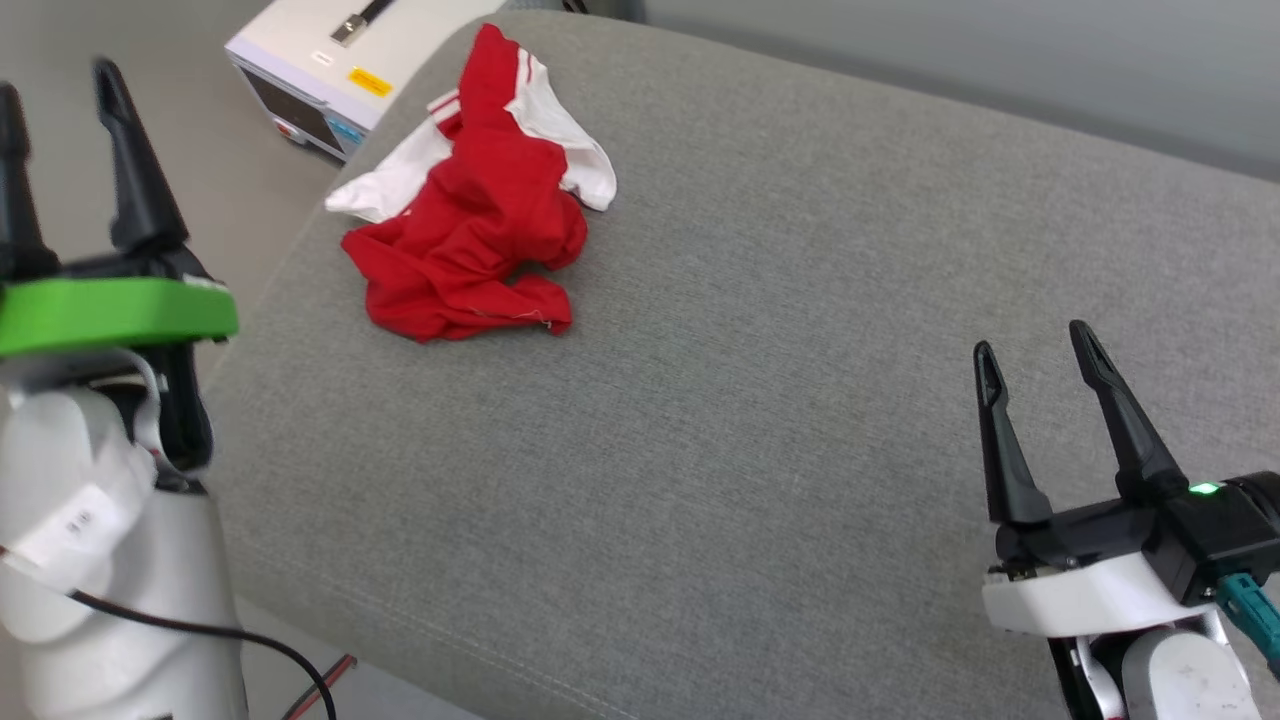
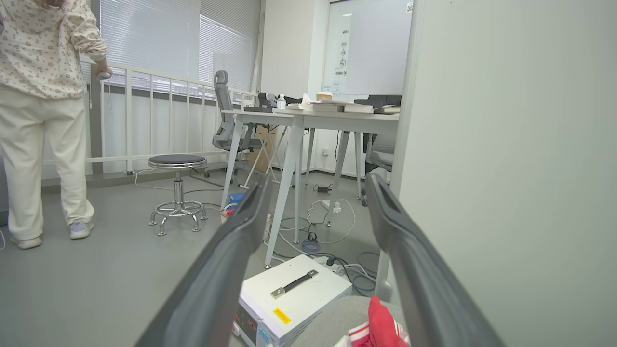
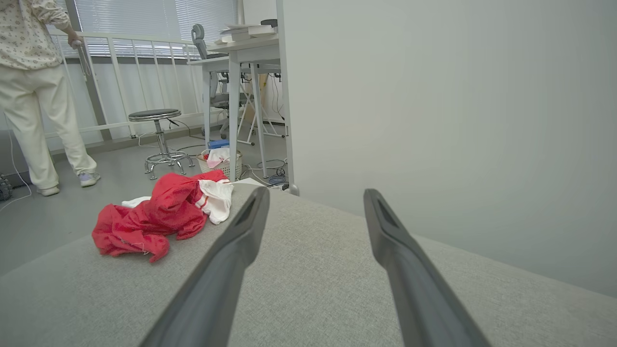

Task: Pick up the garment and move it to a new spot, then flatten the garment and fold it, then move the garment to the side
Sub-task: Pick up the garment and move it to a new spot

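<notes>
A: Left gripper [image 1: 57,78]?

B: Fingers spread wide, nothing between them. It stands off the left edge of the grey cushion [image 1: 750,400], over the floor, with its fingers pointing toward the cushion's far end. A green band [image 1: 110,312] circles the wrist below it.

A: Right gripper [image 1: 1032,338]?

B: Also wide and empty. It sits over the cushion's near right part, fingers aimed at the cushion's far edge. It does not touch the fabric.

A: The garment [image 1: 470,230]?

B: A crumpled heap on the cushion's far left corner, well apart from both grippers. The red body is bunched toward the cushion's middle. The white sleeves with red stripe trim lie on the far side, and one white part reaches the cushion's left edge. No fold is made; it lies loose.

A: Off the cushion?

B: A white box [image 1: 330,60] with a dark handle and a yellow label stands on the floor just past the cushion's far left corner. A black cable [image 1: 250,640] hangs from the left arm by the cushion's near left corner. Farther out past the far left corner are a basket [image 3: 224,166] with cloth in it, then a round stool [image 3: 154,115]. Beyond those, a person [image 3: 29,72] in pale trousers and a flowered top stands at a white railing. A pale partition [image 3: 434,120] runs along the cushion's far edge.
</notes>
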